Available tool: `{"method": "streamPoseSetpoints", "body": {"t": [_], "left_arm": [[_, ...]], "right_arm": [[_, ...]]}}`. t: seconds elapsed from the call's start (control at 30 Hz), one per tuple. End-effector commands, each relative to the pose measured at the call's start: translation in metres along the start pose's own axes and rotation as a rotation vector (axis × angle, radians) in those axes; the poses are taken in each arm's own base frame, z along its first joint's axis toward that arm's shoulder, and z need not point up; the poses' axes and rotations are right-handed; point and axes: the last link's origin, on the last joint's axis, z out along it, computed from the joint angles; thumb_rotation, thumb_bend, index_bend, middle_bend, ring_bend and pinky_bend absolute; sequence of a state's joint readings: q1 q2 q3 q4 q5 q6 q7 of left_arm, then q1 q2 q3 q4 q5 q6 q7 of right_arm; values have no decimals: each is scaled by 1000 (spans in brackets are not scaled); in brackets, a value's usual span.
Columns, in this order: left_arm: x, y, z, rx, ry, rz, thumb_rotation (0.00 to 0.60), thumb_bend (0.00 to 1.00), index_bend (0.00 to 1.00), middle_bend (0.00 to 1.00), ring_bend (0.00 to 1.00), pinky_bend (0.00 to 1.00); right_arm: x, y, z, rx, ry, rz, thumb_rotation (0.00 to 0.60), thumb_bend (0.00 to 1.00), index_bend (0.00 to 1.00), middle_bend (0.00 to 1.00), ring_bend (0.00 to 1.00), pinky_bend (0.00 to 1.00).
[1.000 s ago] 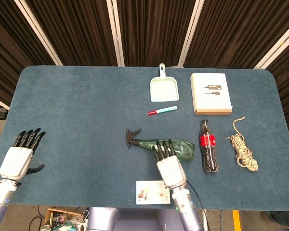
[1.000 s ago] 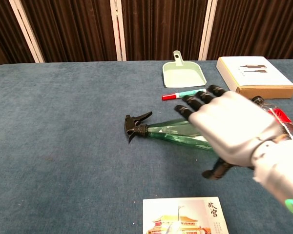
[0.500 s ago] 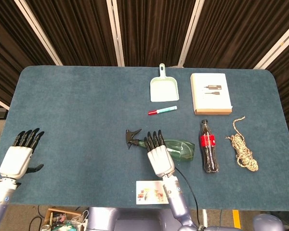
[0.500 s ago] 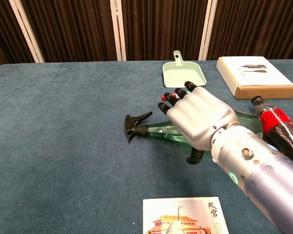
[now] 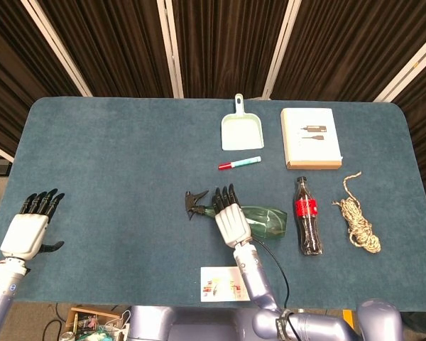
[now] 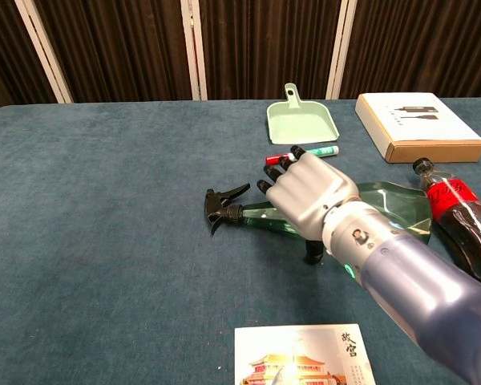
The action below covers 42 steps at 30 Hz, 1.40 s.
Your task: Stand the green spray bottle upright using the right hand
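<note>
The green spray bottle point(image 5: 270, 219) lies on its side on the blue table, black trigger head point(image 5: 197, 201) pointing left. In the chest view its body point(image 6: 389, 205) shows right of my hand, and the trigger head point(image 6: 222, 207) left of it. My right hand point(image 5: 229, 219) lies over the bottle's neck end with fingers stretched out and apart; the thumb point(image 6: 313, 253) hangs down on the near side. The hand point(image 6: 306, 195) holds nothing. My left hand point(image 5: 28, 229) rests open at the table's near left edge, far from the bottle.
A cola bottle point(image 5: 307, 217) lies just right of the spray bottle, a rope bundle point(image 5: 357, 222) beyond it. A marker point(image 5: 239, 163), a mint dustpan point(image 5: 241, 128) and a white box point(image 5: 311, 137) sit farther back. A postcard point(image 5: 221, 283) lies near the front edge.
My right hand has slid left and away from me along the spray bottle, from its body to its neck. The bottle and the left hand have stayed put.
</note>
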State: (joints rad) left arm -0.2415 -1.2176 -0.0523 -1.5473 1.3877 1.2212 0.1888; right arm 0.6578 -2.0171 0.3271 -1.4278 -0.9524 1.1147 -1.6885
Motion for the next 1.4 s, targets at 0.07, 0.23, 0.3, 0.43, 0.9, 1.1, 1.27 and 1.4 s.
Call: {"method": "streamPoseSetpoints", "body": {"t": [0.07, 0.23, 0.3, 0.43, 0.9, 1.1, 1.27, 1.4], "left_arm": [[-1, -1, 4, 1, -21, -4, 600, 0, 10, 0, 0, 0], [-2, -4, 7, 14, -25, -4, 600, 7, 11, 0, 0, 0], [-1, -4, 8, 18, -23, -4, 600, 11, 11, 0, 0, 0], [1, -2, 7, 14, -14, -7, 600, 11, 10, 0, 0, 0], [6, 0, 0, -9, 5, -15, 600, 11, 8, 0, 0, 0], [7, 0, -3, -18, 11, -18, 600, 11, 8, 0, 0, 0], [8, 1, -5, -25, 17, -18, 600, 11, 8, 0, 0, 0], [8, 2, -6, -32, 18, -17, 600, 11, 8, 0, 0, 0]], "right_arm": [[-5, -1, 10, 4, -20, -7, 600, 251, 338, 0, 0, 0], [-8, 4, 14, -9, -16, -15, 600, 359, 630, 0, 0, 0], [-8, 7, 14, -18, -3, -22, 600, 400, 734, 1, 0, 0], [-5, 8, 11, -31, 38, -24, 600, 509, 902, 63, 0, 33], [16, 16, -3, -97, 155, -80, 600, 556, 894, 85, 0, 90], [31, 27, -10, -119, 224, -84, 600, 557, 894, 92, 0, 98], [46, 47, -19, -142, 306, 38, 600, 557, 890, 94, 0, 99], [58, 62, -26, -129, 384, 223, 600, 557, 893, 100, 0, 105]]}}
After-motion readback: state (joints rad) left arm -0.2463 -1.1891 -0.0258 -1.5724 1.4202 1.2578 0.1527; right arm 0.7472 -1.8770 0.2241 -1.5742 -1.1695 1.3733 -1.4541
